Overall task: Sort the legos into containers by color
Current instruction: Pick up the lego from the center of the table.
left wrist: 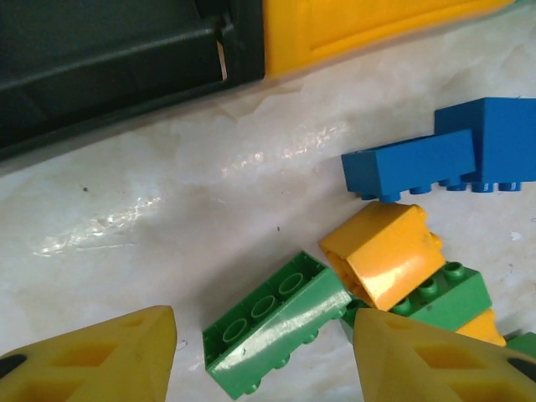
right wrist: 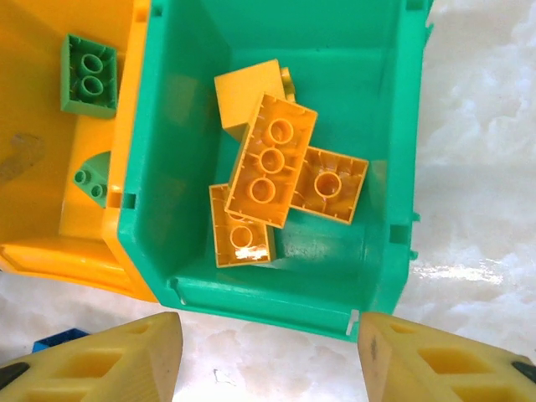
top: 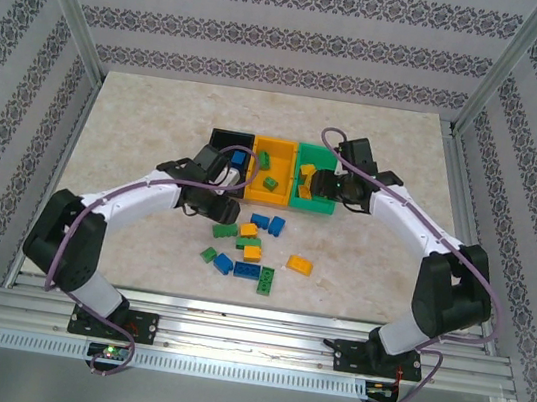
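Three containers stand in a row: black bin [top: 223, 141], orange bin [top: 278, 152] and green bin [top: 326, 208]. Several yellow-orange legos [right wrist: 270, 159] lie in the green bin [right wrist: 176, 126]. Two green legos [right wrist: 88, 75] lie in the orange bin [right wrist: 33, 209], and a blue one [top: 239, 159] in the black bin. My left gripper [left wrist: 264, 335] hangs open low over a green brick [left wrist: 276, 322] that lies on its side between the fingers, untouched. My right gripper [right wrist: 268, 322] is open and empty, just in front of the green bin's near wall.
Loose legos are scattered on the table in front of the bins: an orange brick [left wrist: 385, 251] and two blue bricks [left wrist: 410, 163] beside the green one, a lone orange brick [top: 299, 264] to the right. The black bin's wall [left wrist: 109, 59] is close ahead of my left gripper.
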